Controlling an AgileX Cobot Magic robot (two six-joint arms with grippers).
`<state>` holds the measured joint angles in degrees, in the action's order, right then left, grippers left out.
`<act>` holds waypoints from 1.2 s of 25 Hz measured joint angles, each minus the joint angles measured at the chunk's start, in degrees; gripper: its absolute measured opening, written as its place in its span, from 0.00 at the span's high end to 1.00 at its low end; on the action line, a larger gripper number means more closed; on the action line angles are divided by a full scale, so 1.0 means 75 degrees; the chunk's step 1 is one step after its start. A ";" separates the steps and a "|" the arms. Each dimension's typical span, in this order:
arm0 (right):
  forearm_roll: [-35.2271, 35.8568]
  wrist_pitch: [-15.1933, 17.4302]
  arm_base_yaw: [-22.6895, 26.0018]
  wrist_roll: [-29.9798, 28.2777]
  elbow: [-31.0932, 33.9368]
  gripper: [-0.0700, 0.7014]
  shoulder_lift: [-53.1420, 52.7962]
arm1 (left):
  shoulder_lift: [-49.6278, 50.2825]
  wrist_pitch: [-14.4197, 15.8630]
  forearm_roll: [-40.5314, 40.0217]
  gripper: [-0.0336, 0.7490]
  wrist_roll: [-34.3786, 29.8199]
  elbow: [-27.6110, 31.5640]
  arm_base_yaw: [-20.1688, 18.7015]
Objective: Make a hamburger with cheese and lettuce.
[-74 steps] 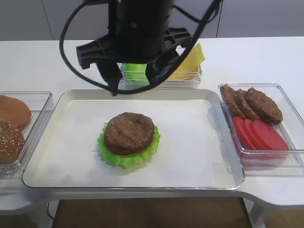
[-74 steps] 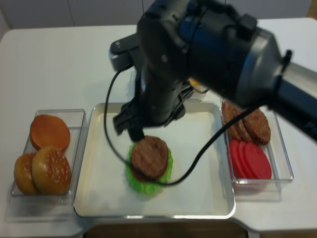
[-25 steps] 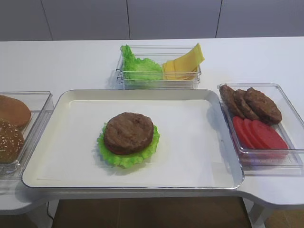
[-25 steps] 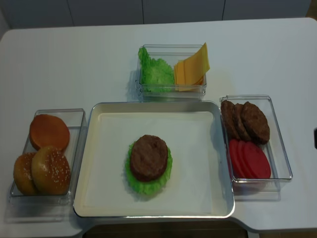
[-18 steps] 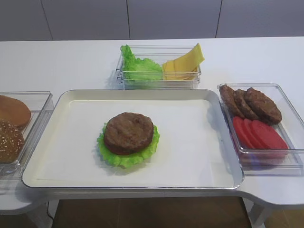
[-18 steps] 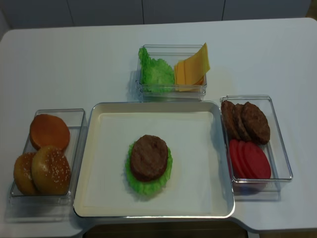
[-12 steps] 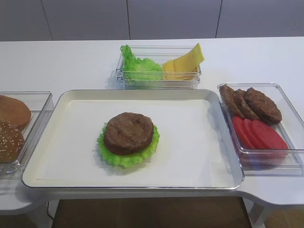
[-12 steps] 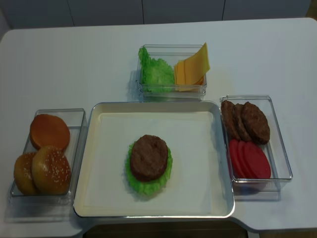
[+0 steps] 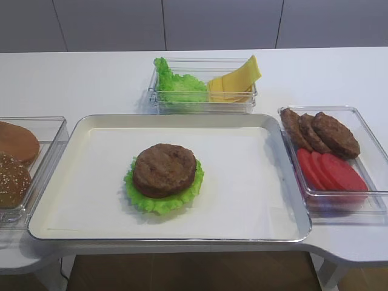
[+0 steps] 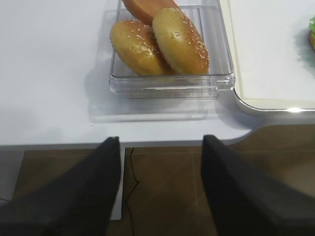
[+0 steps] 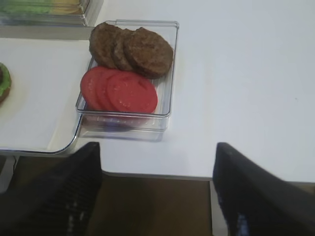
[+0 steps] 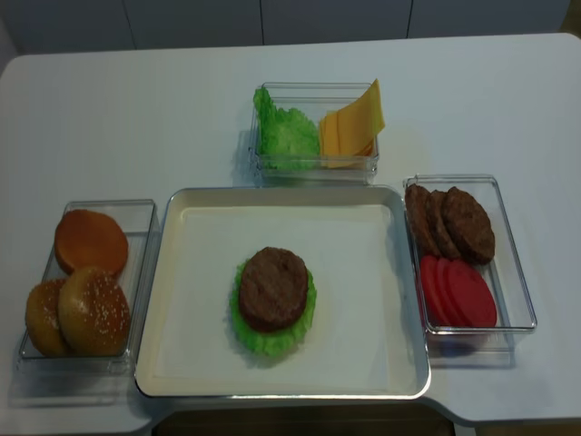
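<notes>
Both hands open off-table; hamburger mid-tray, well apart.

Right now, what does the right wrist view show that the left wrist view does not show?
Only the right wrist view shows the loose patties and the tomato slices in their clear box, plus the right gripper with its dark fingers spread apart and holding nothing. Only the left wrist view shows the sesame buns in their box, and the left gripper, also open. Both show a corner of the tray and a sliver of the hamburger at the frame edge.
</notes>
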<state>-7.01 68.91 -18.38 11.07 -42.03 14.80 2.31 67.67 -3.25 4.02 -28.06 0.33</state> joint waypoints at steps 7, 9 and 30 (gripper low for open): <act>0.0533 -0.0068 0.0815 -0.0765 0.0287 0.20 -0.0994 | 0.0000 0.0000 0.0000 0.46 0.0000 0.0000 0.0000; 0.0839 -0.0105 0.1012 -0.1003 0.0454 0.20 -0.1266 | 0.0000 0.0000 0.0000 0.46 0.0000 0.0000 0.0000; 0.2043 -0.0309 0.1527 -0.2088 0.1458 0.20 -0.2102 | 0.0000 0.0000 0.0000 0.46 0.0000 0.0000 0.0000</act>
<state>8.31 66.59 -6.93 -4.59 -31.09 -0.96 2.31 67.67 -3.25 4.02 -28.06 0.33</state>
